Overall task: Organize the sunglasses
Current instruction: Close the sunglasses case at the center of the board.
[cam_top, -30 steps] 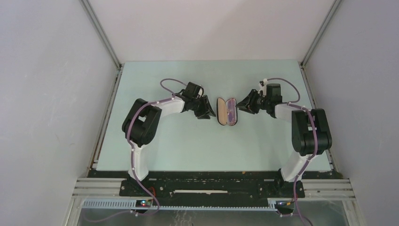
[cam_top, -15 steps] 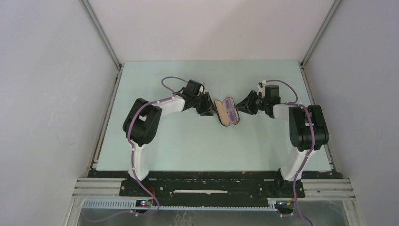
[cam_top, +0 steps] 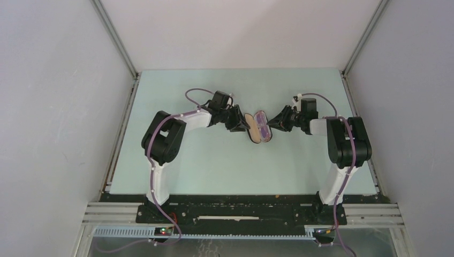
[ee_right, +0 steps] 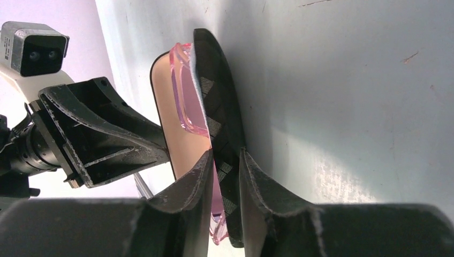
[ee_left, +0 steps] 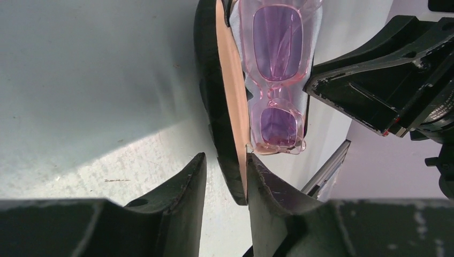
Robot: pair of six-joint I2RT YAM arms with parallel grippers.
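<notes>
A black oblong case (cam_top: pixel 251 128) with tan lining lies open at the table's middle. The sunglasses (cam_top: pixel 262 123), pink-framed with purple lenses, rest in its right half. My left gripper (cam_top: pixel 240 121) straddles the left half's rim (ee_left: pixel 231 107). One finger touches the tan lining and a small gap remains at the other finger (ee_left: pixel 193 179). My right gripper (ee_right: pixel 225 160) is shut on the right half's patterned wall (ee_right: pixel 219 107), with the sunglasses (ee_right: pixel 184 101) just inside. In the left wrist view the sunglasses (ee_left: pixel 275 69) lie lens-up.
A light blue cloth (ee_left: pixel 315 32) lies under the sunglasses inside the case. The two grippers face each other closely across the case. Metal frame rails (cam_top: pixel 120 139) and white walls border the pale green table (cam_top: pixel 225 166).
Both grippers have moved inward onto the case from either side and their jaws have narrowed. The case halves are still spread open about as wide and the case has turned slightly.
</notes>
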